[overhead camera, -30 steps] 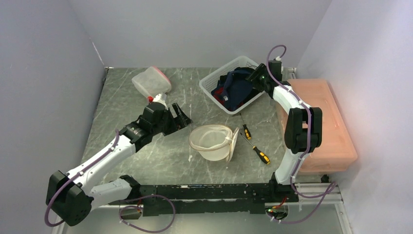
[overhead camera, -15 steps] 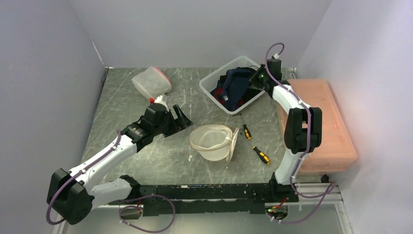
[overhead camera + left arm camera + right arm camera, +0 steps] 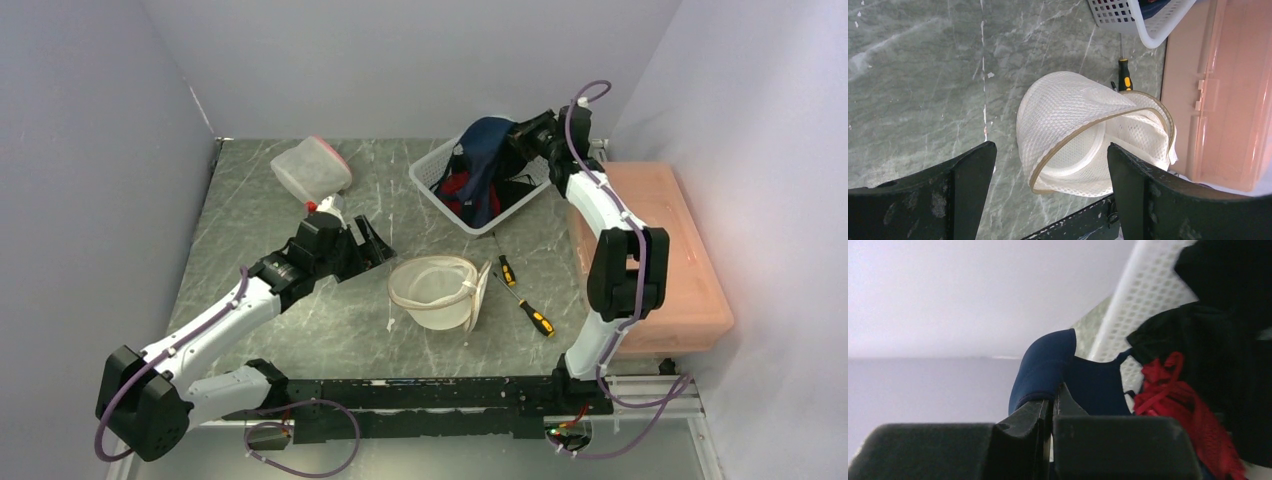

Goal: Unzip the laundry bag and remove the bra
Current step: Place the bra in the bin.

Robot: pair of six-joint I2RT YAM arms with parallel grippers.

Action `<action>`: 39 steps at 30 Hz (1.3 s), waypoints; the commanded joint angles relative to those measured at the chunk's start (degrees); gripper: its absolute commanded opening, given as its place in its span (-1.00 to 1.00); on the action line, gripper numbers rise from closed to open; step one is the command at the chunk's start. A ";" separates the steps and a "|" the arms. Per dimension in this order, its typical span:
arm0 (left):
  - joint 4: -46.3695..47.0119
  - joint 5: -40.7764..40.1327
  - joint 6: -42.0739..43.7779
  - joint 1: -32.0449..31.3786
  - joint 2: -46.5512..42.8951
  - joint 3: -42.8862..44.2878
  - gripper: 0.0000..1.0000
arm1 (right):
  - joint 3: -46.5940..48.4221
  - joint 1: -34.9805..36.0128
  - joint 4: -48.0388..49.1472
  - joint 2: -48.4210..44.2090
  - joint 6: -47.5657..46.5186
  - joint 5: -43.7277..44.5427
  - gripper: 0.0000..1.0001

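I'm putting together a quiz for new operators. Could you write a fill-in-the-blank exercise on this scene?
1. The right hand is shut on a navy bra that hangs over the white ____.
2. The left hand is ____, near the mesh laundry bag.
3. Between that bag and the pink storage box lie ____ screwdrivers.
Missing words: basket; open; two.

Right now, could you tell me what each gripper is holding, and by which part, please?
The right gripper is shut on the navy garment, pinching its rounded edge above the white basket. The left gripper is open, holding nothing.
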 commanded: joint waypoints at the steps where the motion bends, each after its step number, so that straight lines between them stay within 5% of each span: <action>1: 0.43 -0.11 -0.84 0.08 -1.94 -0.33 0.75 | 3.84 -1.46 -10.46 -1.54 -5.41 7.91 -1.00; 7: 1.11 0.52 -0.54 0.14 -1.07 0.03 0.74 | 15.82 0.73 -22.93 0.86 -13.87 12.58 -1.00; 17: 1.14 0.57 -0.89 0.10 -1.15 -0.05 0.74 | 23.95 4.49 -20.08 0.97 -10.03 7.88 -1.00; 27: 1.39 0.97 -1.15 0.09 -0.93 -0.49 0.74 | 6.83 3.40 -5.87 -2.21 0.40 9.96 -1.00; 39: 1.40 0.80 -0.81 0.09 -0.45 -0.98 0.74 | -2.02 1.10 -5.97 -0.90 -10.82 16.07 -1.00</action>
